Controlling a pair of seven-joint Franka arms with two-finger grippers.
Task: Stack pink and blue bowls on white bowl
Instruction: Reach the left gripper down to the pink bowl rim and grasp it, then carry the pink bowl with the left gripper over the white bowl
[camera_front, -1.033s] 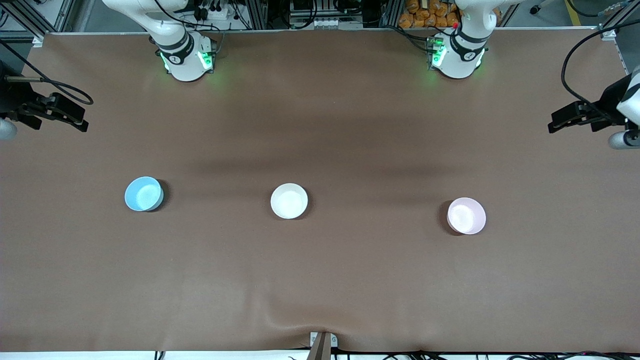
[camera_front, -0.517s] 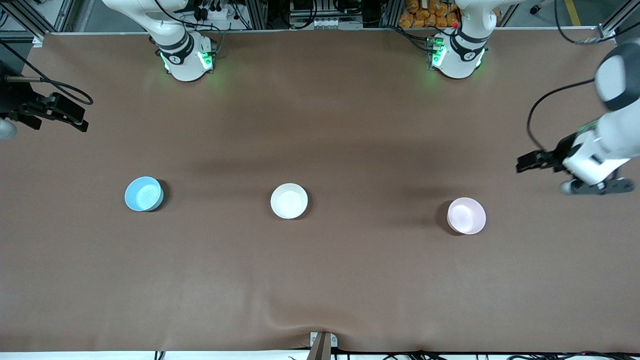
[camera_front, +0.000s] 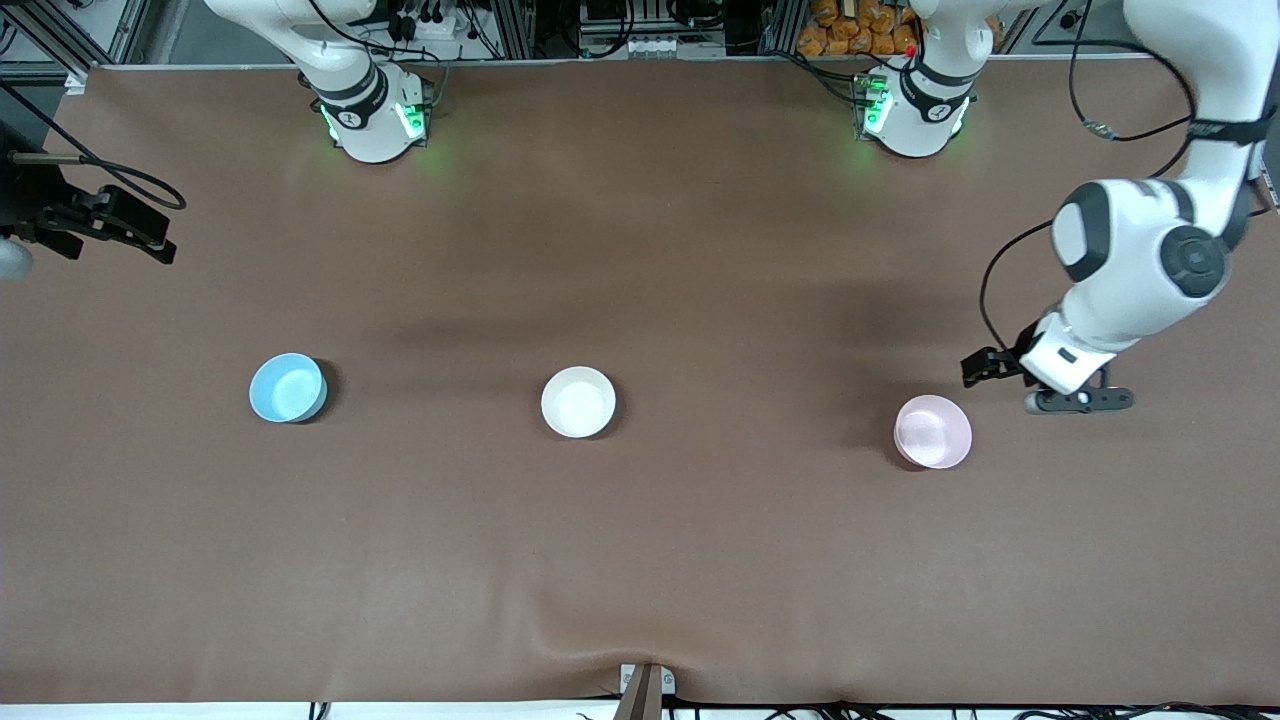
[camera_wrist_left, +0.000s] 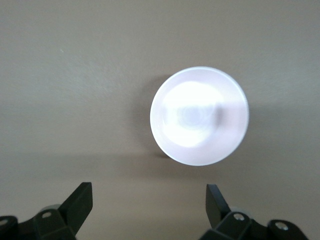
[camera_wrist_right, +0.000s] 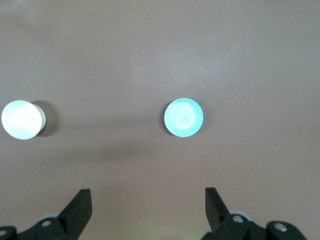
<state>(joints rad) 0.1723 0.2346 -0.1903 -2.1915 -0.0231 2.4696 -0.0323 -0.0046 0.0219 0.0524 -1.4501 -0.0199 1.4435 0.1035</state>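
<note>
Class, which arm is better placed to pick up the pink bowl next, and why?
Left. Its open hand hangs beside the pink bowl, while the right hand waits at its end of the table, nearer the blue bowl.

Smooth plastic bowls, matt brown table

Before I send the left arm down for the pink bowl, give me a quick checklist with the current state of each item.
1. Left gripper fingers open: ok, spread wide in its wrist view.
2. Left gripper over the pink bowl: not ok, it hangs over bare table beside the bowl, toward the left arm's end.
3. Pink bowl upright and empty: ok.
4. White bowl free to receive: ok, nothing in it.
5. Blue bowl out of the way: ok, it sits apart toward the right arm's end.
6. Right gripper clear: ok, it waits high at the table's edge, fingers open.
</note>
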